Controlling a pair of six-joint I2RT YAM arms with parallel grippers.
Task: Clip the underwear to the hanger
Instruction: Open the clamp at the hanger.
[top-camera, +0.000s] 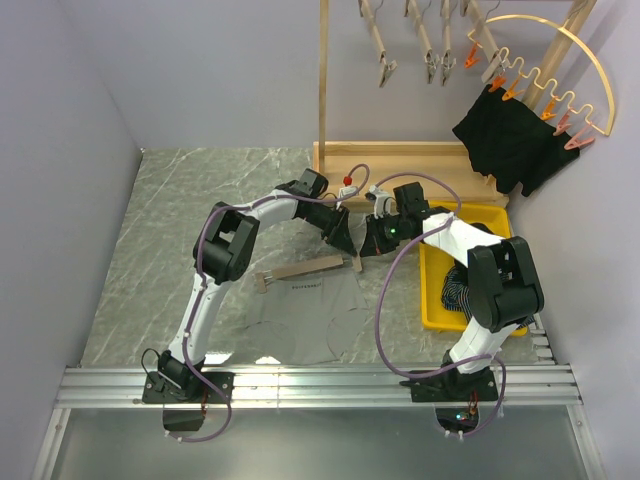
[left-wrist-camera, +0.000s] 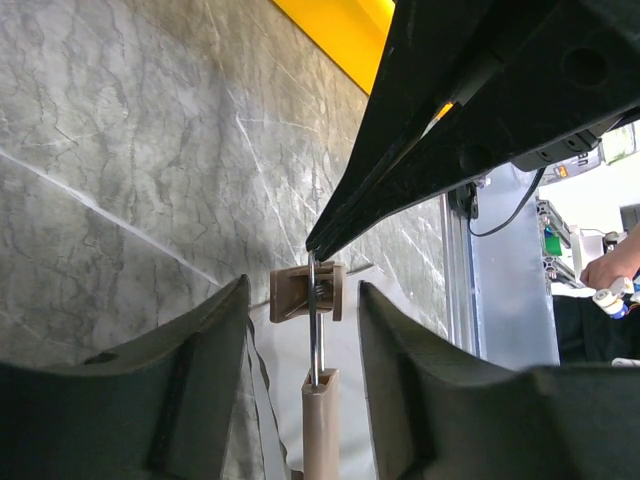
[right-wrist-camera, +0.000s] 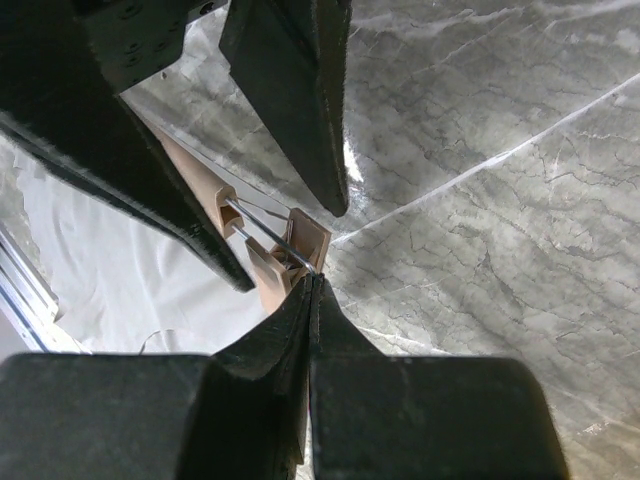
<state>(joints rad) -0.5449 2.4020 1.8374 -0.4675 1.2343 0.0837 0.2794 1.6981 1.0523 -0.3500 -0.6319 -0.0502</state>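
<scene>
Left fingers (left-wrist-camera: 200, 400) apart astride the hanger (top-camera: 305, 270) — right fingers (right-wrist-camera: 270, 350) tight together, tips at its clip (left-wrist-camera: 305, 292).

Table (top-camera: 180, 220) grey-green marble pattern with pale veins. Underwear (top-camera: 300, 315), lower centre, pale grey-white with small dark lettering. Hanger (top-camera: 305, 270) tan, its clip rod bright metal. Bin (top-camera: 432, 290) at right yellow, with dark striped cloth (top-camera: 455, 290) inside. Upper right: black quilted garment (top-camera: 505, 140), orange clips (top-camera: 512, 88). Arms (top-camera: 200, 300) white and black, cables (top-camera: 380, 310) lilac.
</scene>
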